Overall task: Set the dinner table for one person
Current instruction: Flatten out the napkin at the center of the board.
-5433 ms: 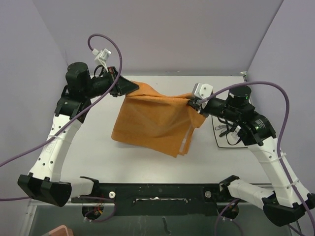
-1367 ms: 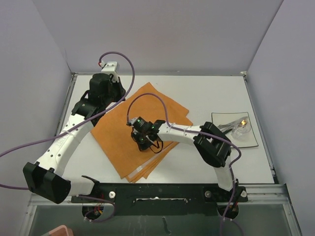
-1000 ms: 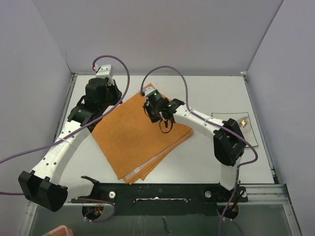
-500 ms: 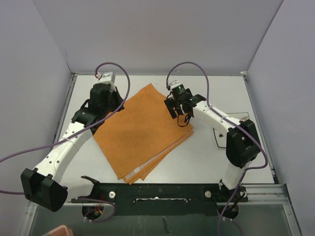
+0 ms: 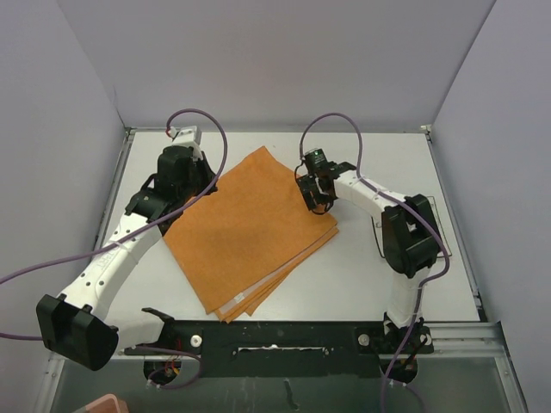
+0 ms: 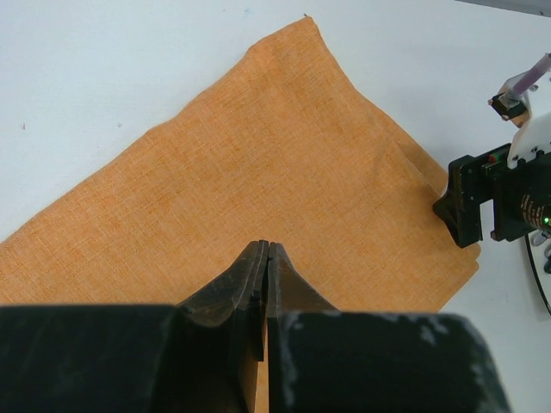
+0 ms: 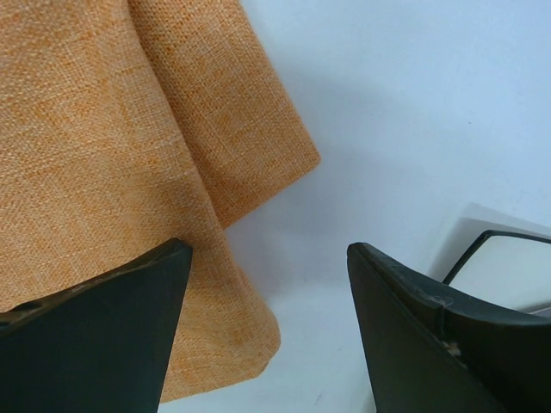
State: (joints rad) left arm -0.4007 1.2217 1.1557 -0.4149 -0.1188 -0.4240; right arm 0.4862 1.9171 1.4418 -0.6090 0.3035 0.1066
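The orange cloth (image 5: 245, 232) is lying flat mid-way across the desk (image 5: 344, 275); the left tool (image 6: 267, 256) is hanging pinched empty above it, the right tool (image 7: 269, 258) gaping wide at its corner; what looks like the plate (image 7: 516, 271) is waiting beside it, unplaced

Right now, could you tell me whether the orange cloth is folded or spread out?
Folded: the orange cloth lies flat, with stacked layer edges showing along one side.

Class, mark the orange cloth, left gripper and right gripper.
orange cloth (image 5: 245, 232), top view, centre of upper layer
left gripper (image 6: 266, 249), left wrist view, shut fingertips
right gripper (image 7: 269, 254), right wrist view, between open fingertips
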